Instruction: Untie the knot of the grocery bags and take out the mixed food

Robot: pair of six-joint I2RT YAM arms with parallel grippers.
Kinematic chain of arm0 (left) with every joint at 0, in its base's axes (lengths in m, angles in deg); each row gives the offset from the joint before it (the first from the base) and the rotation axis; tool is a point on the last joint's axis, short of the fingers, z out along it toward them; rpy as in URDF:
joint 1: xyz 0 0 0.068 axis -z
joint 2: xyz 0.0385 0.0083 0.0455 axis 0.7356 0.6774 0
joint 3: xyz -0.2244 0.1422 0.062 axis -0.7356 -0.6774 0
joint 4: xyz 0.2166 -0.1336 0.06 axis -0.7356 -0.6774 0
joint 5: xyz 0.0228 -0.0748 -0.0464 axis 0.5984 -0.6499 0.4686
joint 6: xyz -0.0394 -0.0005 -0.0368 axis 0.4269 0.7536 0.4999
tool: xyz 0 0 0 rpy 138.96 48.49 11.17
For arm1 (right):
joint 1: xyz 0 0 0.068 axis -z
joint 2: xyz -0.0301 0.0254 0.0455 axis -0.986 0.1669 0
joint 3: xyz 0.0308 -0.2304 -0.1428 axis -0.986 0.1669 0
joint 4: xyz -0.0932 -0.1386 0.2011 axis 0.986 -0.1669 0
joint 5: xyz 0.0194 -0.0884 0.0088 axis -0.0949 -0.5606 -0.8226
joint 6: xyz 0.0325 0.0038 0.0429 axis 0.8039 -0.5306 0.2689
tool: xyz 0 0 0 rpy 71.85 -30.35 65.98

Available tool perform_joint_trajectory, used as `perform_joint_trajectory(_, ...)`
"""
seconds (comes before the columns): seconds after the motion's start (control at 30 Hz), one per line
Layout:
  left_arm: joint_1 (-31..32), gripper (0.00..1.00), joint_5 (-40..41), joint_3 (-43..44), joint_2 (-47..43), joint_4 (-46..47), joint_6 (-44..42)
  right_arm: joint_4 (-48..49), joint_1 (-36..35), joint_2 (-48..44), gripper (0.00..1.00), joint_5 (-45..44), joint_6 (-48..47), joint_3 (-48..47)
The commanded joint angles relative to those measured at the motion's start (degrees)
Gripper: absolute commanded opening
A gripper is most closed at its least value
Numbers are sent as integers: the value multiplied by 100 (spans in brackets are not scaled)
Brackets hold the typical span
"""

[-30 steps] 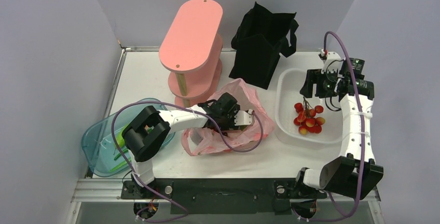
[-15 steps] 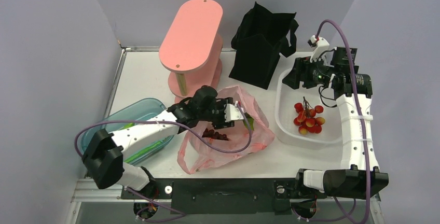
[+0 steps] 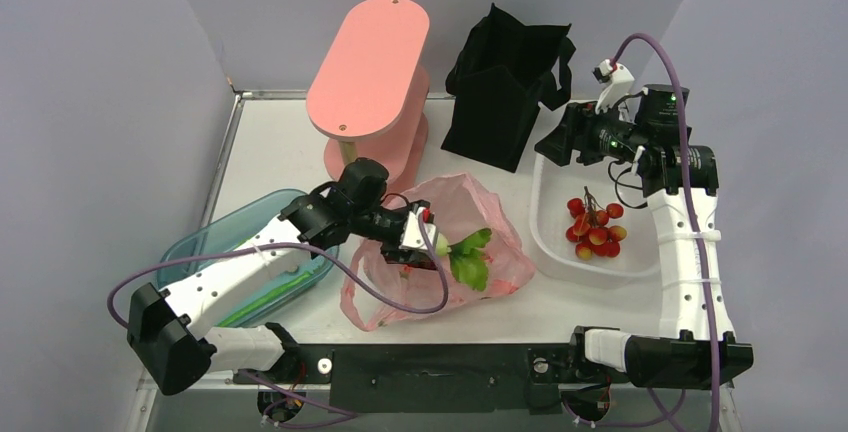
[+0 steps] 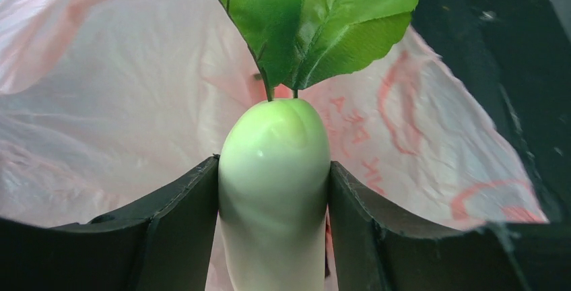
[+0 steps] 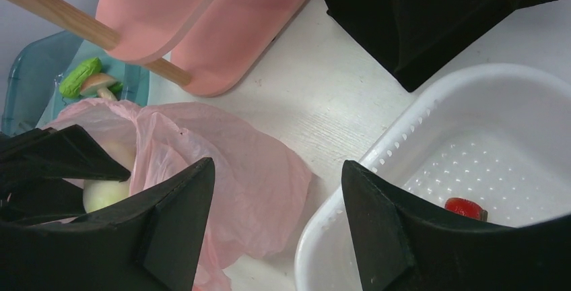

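My left gripper (image 3: pixel 418 242) (image 4: pixel 274 163) is shut on a white oblong vegetable (image 4: pixel 275 197) with a pale green top. Its green leaves (image 3: pixel 467 262) (image 4: pixel 310 21) hang over the open pink plastic bag (image 3: pixel 470 217) (image 4: pixel 101 102) (image 5: pixel 236 163). The black fabric tote (image 3: pixel 505 87) (image 5: pixel 431 15) stands upright at the back. A bunch of small red and yellow fruits (image 3: pixel 595 232) lies in the white basket (image 3: pixel 545 222) (image 5: pixel 404 143). My right gripper (image 3: pixel 553 144) (image 5: pixel 277 166) hovers open and empty over the basket's far left rim, between tote and pink bag.
A pink three-tier stand (image 3: pixel 370 67) rises behind the pink bag. A teal bin (image 3: pixel 185 252) at the left holds a small green cucumber (image 5: pixel 79 77) and a mushroom (image 5: pixel 101 83). The left arm's purple cable loops across the pink bag's front.
My left gripper has risen, bringing the white vegetable up out of the pink bag. My right gripper has swung left from above the basket towards the tote.
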Motion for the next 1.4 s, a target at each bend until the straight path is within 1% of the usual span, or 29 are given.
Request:
perform_joint_trajectory(0.0, -70, 0, -745, 647, -254, -2330, -1577, 293, -42, -188, 65, 53, 87, -157)
perform_joint_trajectory(0.03, -75, 0, -738, 678, -289, -2686, -1752, 304, -44, -208, 65, 55, 92, -145)
perform_joint_trajectory(0.07, -90, 0, -694, 711, -410, -2747, -1756, 303, -51, -206, 65, 66, 95, -132)
perform_joint_trajectory(0.13, -122, 0, -647, 734, -677, -2454, -1429, 306, -65, -198, 65, 75, 111, -127)
perform_joint_trajectory(0.2, -146, 0, -515, 736, -980, -1428, -385, 338, -85, -175, 65, 50, 122, -122)
perform_joint_trajectory(0.23, -153, 0, -452, 741, -1129, -534, 546, 351, -99, -168, 65, 37, 140, -119)
perform_joint_trajectory(0.27, -178, 0, -262, 790, -1170, -115, 1040, 375, -105, -148, 65, 35, 154, -117)
perform_joint_trajectory(0.3, -199, 0, -136, 930, -1173, 559, 1889, 391, -132, -141, 65, 16, 179, -116)
perform_joint_trajectory(0.33, -295, 0, 142, 1040, -1135, 791, 2292, 425, -144, -112, 64, 2, 200, -127)
perform_joint_trajectory(0.37, -381, 0, 233, 1329, -1023, 1060, 2957, 442, -164, -97, 64, -5, 237, -139)
perform_joint_trajectory(0.43, -897, 1, 231, 1740, -867, 1202, 3778, 491, -191, -73, 64, -18, 298, -182)
perform_joint_trajectory(0.47, -1300, 1, 186, 1849, -846, 1163, 4135, 522, -202, -71, 64, -31, 312, -185)
perform_joint_trajectory(0.5, -1534, 2, 60, 2003, -837, 1085, 4224, 531, -210, -68, 64, -38, 329, -188)
perform_joint_trajectory(0.53, -1953, 2, -2, 2047, -853, 806, 4233, 537, -215, -72, 64, -58, 331, -187)
perform_joint_trajectory(0.63, -2775, 6, -51, 2035, -1142, -22, 3845, 534, -217, -122, 63, -87, 301, -120)
perform_joint_trajectory(0.7, -3588, 9, -22, 2089, -1299, -818, 3360, 534, -217, -188, 63, -126, 239, -29)
perform_joint_trajectory(0.73, -3785, 9, -21, 2129, -1335, -1410, 3038, 535, -321, -249, 63, -170, 218, 7)
perform_joint_trajectory(0.77, -4215, 9, -44, 2192, -1387, -1718, 2831, 533, -344, -276, 62, -178, 219, 97)
perform_joint_trajectory(0.8, -4450, 9, -76, 2211, -1414, -2412, 2297, 522, -372, -335, 62, -176, 198, 140)
perform_joint_trajectory(0.83, -4902, 9, -113, 2199, -1473, -2742, 1982, 513, -387, -367, 62, -182, 174, 258)
perform_joint_trajectory(0.87, -5132, 9, -88, 2158, -1505, -3361, 1399, 473, -420, -421, 62, -205, 87, 313)
perform_joint_trajectory(0.93, -5817, 8, -57, 1952, -1608, -4112, 530, 361, -525, -527, 62, -312, -131, 490)
perform_joint_trajectory(0.97, -6292, 7, -84, 1794, -1649, -4339, 268, 318, -551, -555, 62, -351, -250, 603)
perform_joint_trajectory(1.0, -6495, 7, -96, 1727, -1654, -4694, -225, 231, -595, -609, 62, -406, -440, 656)
perform_joint_trajectory(1.03, -6813, 7, -26, 1575, -1639, -4828, -421, 132, -608, -651, 62, -426, -523, 758)
perform_joint_trajectory(1.07, -6931, 7, 48, 1396, -1618, -4939, -659, 76, -636, -674, 62, -430, -673, 796)
perform_joint_trajectory(1.17, -7427, 7, 475, 952, -1414, -4786, -977, -97, -673, -749, 62, -464, -869, 961)
perform_joint_trajectory(1.23, -7657, 7, 652, 638, -1226, -4487, -1208, -192, -692, -790, 62, -483, -975, 1012)
perform_joint_trajectory(1.37, -7713, 8, 1005, 138, -856, -3619, -1744, -327, -703, -925, 62, -594, -1133, 1068)
